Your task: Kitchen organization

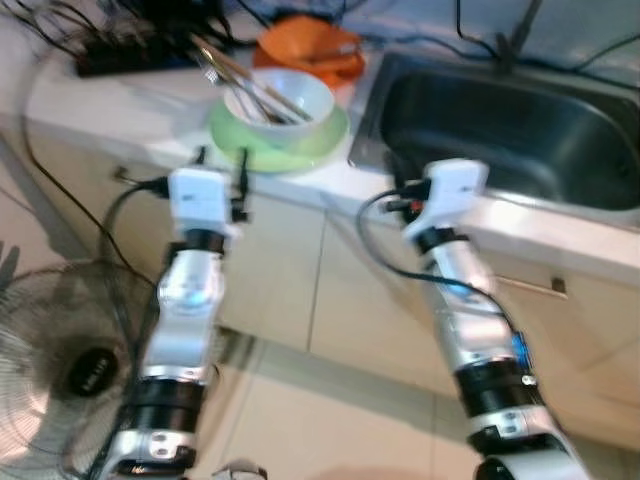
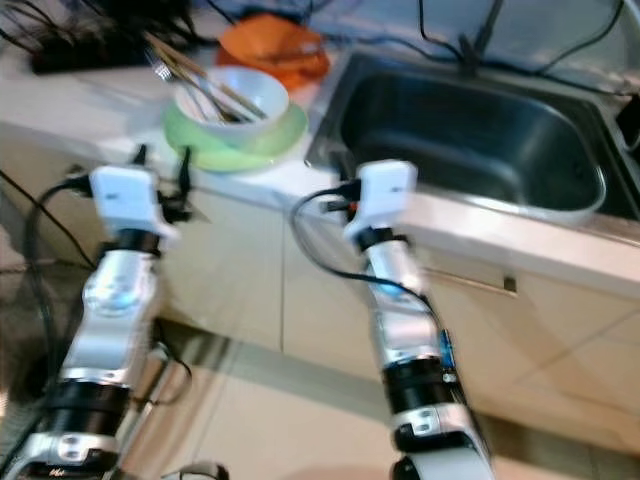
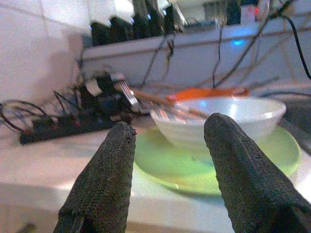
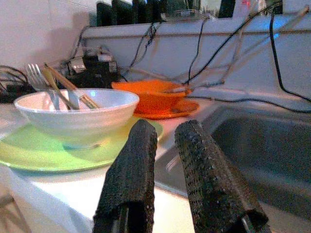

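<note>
**Hands raised at the table edge, dishes not yet touched**

Left hand (image 3: 167,170): held just short of the table's front edge, fingers (image 3: 104,179) spread apart with nothing between them, aimed at the green plate. Right hand (image 4: 163,179): raised at the rim between plate and sink, fingers parted by a narrow gap, empty.

Items, largest first:

- Table (image 1: 120,120): pale top over cabinet fronts; all the dishes are carried on it.
- Sink (image 1: 520,130): steel basin set into the table, to the right of the dishes; no contents are made out.
- Fan (image 1: 60,350): wire-guarded, standing on the floor to the left.
- Green plate (image 1: 315,145): near the front edge, just beside the sink rim.
- Orange dishes (image 1: 320,45): stacked behind the plate.
- White bowl (image 1: 300,100): seated on the green plate.
- Power strip (image 1: 120,60): black, with cables, at the back left.
- Utensils (image 1: 235,70): a fork and chopsticks leaning in the white bowl.

Step judged in hand: approach to the dish stack, no grasp begun. Next move judged to call for the left hand to be advanced over the edge and closed on the plate rim or bowl wall, kept level so the loose utensils are not tipped out.
</note>
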Controlling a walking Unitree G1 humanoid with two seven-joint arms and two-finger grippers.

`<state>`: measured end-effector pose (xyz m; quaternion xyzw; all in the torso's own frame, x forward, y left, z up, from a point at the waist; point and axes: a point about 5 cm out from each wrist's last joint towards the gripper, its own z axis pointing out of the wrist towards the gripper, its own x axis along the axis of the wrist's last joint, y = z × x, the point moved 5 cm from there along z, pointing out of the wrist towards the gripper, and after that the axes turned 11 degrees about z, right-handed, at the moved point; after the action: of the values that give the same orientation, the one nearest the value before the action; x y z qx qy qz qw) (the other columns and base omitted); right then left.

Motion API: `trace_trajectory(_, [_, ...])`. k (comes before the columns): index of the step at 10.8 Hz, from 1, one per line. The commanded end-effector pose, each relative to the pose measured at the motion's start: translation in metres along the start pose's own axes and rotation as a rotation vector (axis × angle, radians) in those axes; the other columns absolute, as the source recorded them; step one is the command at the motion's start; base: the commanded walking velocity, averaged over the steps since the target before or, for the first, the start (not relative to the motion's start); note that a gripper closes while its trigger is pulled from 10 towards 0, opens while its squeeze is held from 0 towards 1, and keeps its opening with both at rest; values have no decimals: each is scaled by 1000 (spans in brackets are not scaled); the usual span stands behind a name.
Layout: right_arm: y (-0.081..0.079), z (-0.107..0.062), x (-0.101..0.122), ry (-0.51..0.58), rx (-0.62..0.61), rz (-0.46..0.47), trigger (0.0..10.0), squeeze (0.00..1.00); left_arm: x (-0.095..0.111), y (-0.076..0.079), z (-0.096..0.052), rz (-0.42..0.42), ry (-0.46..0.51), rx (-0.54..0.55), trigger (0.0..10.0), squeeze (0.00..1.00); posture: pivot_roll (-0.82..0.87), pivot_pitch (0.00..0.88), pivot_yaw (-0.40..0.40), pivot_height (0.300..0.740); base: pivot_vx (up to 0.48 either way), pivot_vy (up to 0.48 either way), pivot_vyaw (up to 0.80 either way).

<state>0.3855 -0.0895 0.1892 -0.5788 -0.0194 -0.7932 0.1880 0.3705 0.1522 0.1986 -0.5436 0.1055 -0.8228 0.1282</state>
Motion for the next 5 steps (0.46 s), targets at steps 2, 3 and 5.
trace_trajectory(2, [10, -2, 1, 0, -22, -11, 10000, 0, 7, 6, 2, -16, 19, -11, 10000, 0, 85, 77, -36, 740, 319, 0, 0])
trace_trajectory(3, [12, -2, 0, -1, -30, 3, 10000, 0, 7, 6, 2, -14, 18, -14, 10000, 0, 84, 78, -35, 740, 349, 0, 0])
trace_trajectory(5, [14, -2, 0, -5, -42, 17, 10000, 0, 7, 5, 2, -14, 17, -11, 10000, 0, 86, 77, -35, 740, 352, 0, -400])
